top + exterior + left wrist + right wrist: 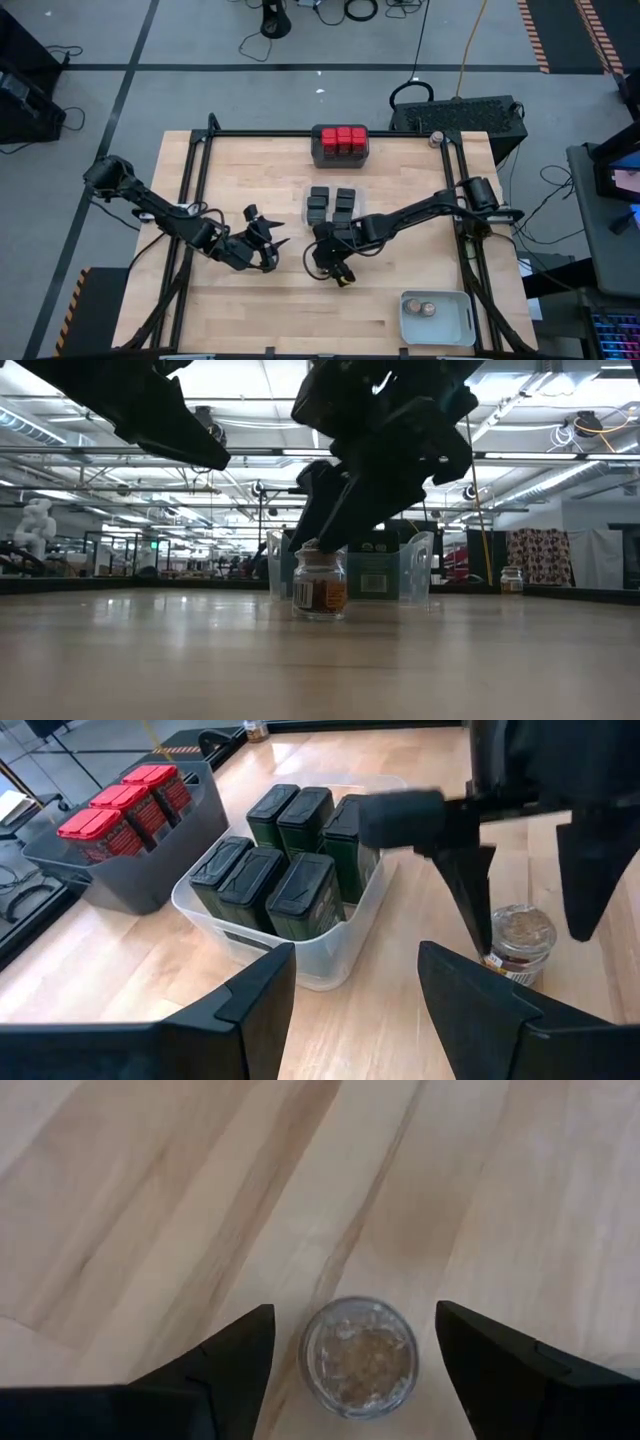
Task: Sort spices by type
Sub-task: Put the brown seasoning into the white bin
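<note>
high view, done: three red-topped blocky containers (341,139) fill the dark grey tray (318,152) at upper centre; black boxy tins (331,203) fill the clear plastic tray (358,188) at centre; two round clear jars (421,307) lie in the pale grey tray (455,322) at lower right.
high view, left: one jar sits on the wooden surface (250,310) under the right gripper (338,273), below centre.
low view, label: the round glass jar with brownish contents (320,584), centre, shows a barcode and an orange label; no words readable.
left wrist view, left gripper (355,985): spread, empty, facing the trays.
right wrist view, right gripper (355,1342): released, straddling the jar, not clamped.
judgement: nearly sorted.
</note>
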Controlling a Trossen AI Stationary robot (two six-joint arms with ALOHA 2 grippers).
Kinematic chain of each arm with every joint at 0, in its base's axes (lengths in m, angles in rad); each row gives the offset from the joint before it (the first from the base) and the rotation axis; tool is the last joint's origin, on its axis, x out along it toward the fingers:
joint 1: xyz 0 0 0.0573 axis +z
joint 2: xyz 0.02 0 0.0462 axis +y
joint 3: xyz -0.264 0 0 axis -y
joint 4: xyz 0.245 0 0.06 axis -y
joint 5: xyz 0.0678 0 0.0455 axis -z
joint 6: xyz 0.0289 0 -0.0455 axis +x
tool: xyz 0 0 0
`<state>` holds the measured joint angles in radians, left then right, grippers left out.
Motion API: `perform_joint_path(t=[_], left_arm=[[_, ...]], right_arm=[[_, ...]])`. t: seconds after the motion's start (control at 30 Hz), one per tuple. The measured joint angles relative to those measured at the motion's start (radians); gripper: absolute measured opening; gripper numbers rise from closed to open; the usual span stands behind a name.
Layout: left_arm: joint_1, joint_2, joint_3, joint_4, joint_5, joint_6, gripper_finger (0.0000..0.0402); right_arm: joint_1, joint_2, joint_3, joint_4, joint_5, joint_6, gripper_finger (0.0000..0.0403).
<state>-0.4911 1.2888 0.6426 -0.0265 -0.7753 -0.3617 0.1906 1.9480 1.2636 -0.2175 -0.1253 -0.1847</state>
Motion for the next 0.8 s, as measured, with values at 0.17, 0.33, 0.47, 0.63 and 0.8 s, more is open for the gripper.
perform_joint_path(t=[0.17, 0.33, 0.47, 0.63, 0.8], left_arm=[[0.000, 0.000, 0.000, 0.002, 0.011, 0.000, 0.0217], [0.000, 0.000, 0.000, 0.002, 0.013, 0.000, 0.0217], [0.000, 0.000, 0.000, 0.002, 0.013, 0.000, 0.0217], [0.001, 0.000, 0.000, 0.002, 0.013, 0.000, 0.0217], [0.001, 0.000, 0.000, 0.002, 0.013, 0.000, 0.0217]], right_arm=[[-0.002, 0.028, -0.002, -0.009, -0.006, 0.003, 0.0259], [-0.002, 0.030, -0.001, -0.007, -0.008, 0.005, 0.0258], [-0.002, 0.030, -0.001, -0.001, -0.008, 0.005, 0.0258], [-0.001, 0.030, -0.001, 0.000, -0.008, 0.005, 0.0258], [-0.001, 0.030, -0.001, 0.005, -0.007, 0.008, 0.0257]])
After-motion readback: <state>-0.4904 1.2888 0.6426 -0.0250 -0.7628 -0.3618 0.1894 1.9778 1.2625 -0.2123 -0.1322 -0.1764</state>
